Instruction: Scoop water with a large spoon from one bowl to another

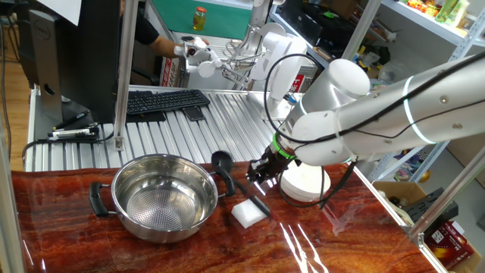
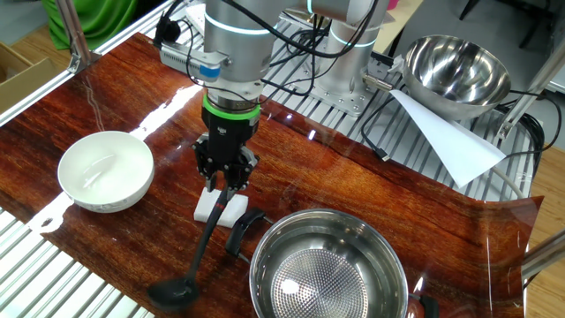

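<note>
Ladle pick-up, shown from two sides. Gripper [image 2: 226,184] stands upright over the upper end of the large spoon [image 2: 196,261], its fingers [image 2: 214,179] partly closed and still well above the thin black handle. Directly beneath the gripper lies a white rectangular block [image 2: 222,208], on which the handle end rests, raised off the table [image 2: 380,185]; from there the handle slopes away to the round cup [image 1: 220,159], which sits on the wood. The steel pot [image 2: 328,269] lies close beside the gripper, almost touching the handle; the white bowl [image 2: 104,170] sits well apart on the opposite side. Judged light and rigid, the ladle has a smooth, narrow plastic handle likely to twist once the cup is loaded. A firm hold near the propped end seems best.
</note>
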